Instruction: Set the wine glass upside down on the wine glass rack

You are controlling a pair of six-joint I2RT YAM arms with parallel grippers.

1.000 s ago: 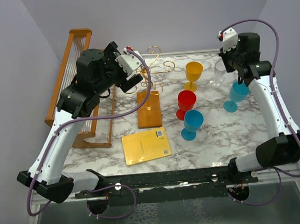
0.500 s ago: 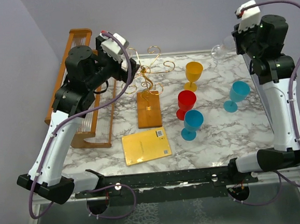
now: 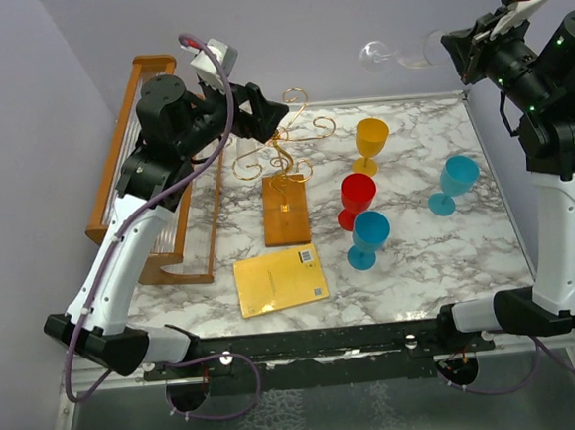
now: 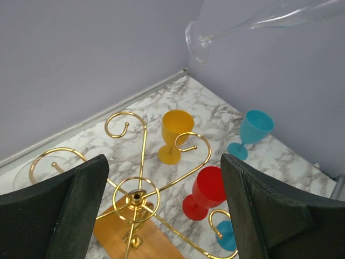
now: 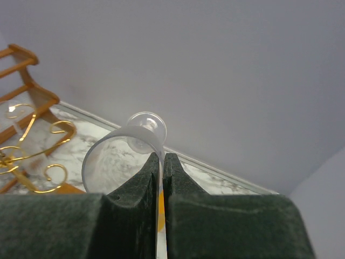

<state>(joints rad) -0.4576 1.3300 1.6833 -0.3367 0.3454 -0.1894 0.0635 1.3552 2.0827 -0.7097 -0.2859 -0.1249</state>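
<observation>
One marble tabletop (image 3: 440,253) carries everything. Along its left edge sits the big wooden frame (image 3: 153,63), two tiers with clear rods.

Next in size is the wine glass rack (image 3: 282,151): gold wire, curled spiral arms off a central post, on a brown wooden base. It stands upright just right of the frame, left of centre.

A yellow card (image 3: 281,280) lies flat in front of the rack's base, toward the near edge.

Four coloured goblets stand upright to the right of the rack. The yellow goblet (image 3: 370,139) is furthest back and the red goblet (image 3: 357,198) is in front of it. The blue goblet (image 3: 369,236) is right in front of the red. They overlap in the top view, and I cannot tell whether they touch. The second blue goblet (image 3: 453,182) stands alone toward the right edge.

The wine glass (image 3: 410,58) is clear and off the tabletop, in the air above the far right corner. It lies roughly level, foot pointing left toward the rack, and it is well apart from the rack.

My right pincer (image 3: 464,47) is clamped narrow on the bowl's rim, the glass wall pinched between the fingers (image 5: 141,183).

My left pincer (image 4: 164,159) is spread wide with nothing in it. It hangs above the rack's top, and the wrist view shows the post and spirals between its fingers.
</observation>
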